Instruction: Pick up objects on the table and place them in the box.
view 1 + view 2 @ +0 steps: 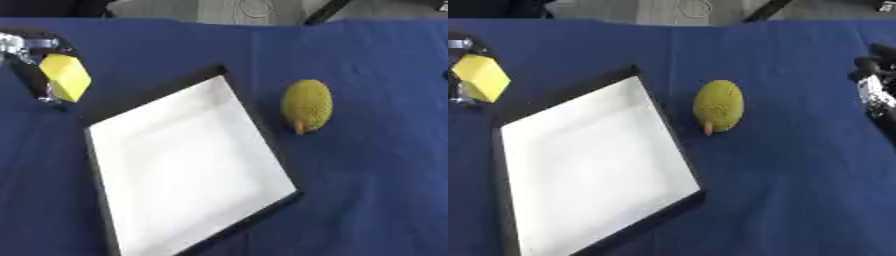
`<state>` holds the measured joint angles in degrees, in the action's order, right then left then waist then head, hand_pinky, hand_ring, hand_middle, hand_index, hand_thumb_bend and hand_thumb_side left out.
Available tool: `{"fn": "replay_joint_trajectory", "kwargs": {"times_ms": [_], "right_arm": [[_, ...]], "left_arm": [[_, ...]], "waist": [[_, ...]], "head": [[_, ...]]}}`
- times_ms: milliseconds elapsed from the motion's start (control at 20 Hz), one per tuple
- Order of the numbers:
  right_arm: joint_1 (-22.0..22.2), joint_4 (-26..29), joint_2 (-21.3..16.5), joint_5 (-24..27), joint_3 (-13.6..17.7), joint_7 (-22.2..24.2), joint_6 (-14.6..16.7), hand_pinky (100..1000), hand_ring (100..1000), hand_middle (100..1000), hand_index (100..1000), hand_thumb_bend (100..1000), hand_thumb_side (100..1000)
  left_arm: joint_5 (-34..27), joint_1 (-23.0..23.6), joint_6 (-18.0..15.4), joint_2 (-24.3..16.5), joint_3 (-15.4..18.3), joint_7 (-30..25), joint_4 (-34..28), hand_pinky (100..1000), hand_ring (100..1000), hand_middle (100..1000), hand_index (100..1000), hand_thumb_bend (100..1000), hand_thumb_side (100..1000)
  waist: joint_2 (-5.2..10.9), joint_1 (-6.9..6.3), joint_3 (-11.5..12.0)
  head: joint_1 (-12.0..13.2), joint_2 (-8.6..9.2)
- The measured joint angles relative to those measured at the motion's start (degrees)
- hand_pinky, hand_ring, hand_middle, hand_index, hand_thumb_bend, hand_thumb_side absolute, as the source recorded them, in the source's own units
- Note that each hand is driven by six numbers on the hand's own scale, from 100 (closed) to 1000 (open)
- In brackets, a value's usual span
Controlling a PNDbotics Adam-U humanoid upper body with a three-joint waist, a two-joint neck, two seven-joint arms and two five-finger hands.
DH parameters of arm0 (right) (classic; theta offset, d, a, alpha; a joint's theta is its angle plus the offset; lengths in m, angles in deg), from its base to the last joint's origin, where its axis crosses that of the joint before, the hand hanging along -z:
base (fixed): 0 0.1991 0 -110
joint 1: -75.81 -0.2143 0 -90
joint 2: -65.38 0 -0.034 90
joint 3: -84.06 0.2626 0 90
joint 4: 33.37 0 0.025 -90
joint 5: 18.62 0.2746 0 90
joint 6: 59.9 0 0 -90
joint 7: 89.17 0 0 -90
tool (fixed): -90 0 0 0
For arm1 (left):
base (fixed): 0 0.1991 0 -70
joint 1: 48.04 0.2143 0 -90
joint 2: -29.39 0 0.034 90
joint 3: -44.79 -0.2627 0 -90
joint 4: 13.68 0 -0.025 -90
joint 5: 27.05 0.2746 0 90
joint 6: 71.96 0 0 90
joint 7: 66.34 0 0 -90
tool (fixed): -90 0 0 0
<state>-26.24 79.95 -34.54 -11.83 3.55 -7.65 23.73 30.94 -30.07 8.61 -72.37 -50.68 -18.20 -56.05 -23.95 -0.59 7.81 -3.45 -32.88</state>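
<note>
Fingers of the left hand [31, 60] are curled round the yellow block [66, 76], held above the cloth at about 10 o'clock from the box [131, 127]; a slip there would likely drop the block outside the box's near corner. Bumpy green fruit [307, 105] lies at 2 o'clock, just beside the box's dark rim, nothing blocking it; right hand [875, 87] sits at the 3 o'clock edge, fingers' state cannot be told.

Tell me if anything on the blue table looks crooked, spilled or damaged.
Only the box looks askew: it lies turned at an angle to the table edge. It holds nothing yet. The green fruit lies whole on the cloth to its right, and the left hand holds the yellow block. Nothing is spilled.
</note>
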Motion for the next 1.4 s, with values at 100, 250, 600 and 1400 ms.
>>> {"fn": "replay_joint_trajectory", "kwargs": {"times_ms": [100,250,600,1400], "right_arm": [[0.0,0.0,0.0,0.0,0.0,0.1,-0.1,1000,777,761,895,100,546],[0.0,0.0,0.3,0.0,0.0,0.1,-0.1,1000,777,761,895,100,547],[0.1,0.0,0.4,-0.1,0.0,0.3,-0.3,1000,778,761,895,100,554],[0.5,0.0,1.0,-1.0,-0.4,0.8,-0.6,1000,778,761,897,100,556]], "left_arm": [[0.0,0.0,-0.2,0.0,0.0,0.2,0.1,844,807,799,808,700,100],[0.0,0.0,-0.3,0.0,0.0,0.2,0.3,845,805,797,804,691,100],[2.8,-0.2,-0.4,0.1,0.0,1.9,0.2,843,799,804,798,680,100],[10.7,-0.5,-0.1,1.0,0.6,12.3,0.8,720,594,520,520,681,100]], "waist": [[0.00,0.00,0.0],[0.00,0.00,0.0],[-0.30,-0.10,-0.4],[-0.86,-0.33,-0.8]], "head": [[0.0,0.09],[0.0,0.10],[0.3,0.36],[0.7,0.38]]}}
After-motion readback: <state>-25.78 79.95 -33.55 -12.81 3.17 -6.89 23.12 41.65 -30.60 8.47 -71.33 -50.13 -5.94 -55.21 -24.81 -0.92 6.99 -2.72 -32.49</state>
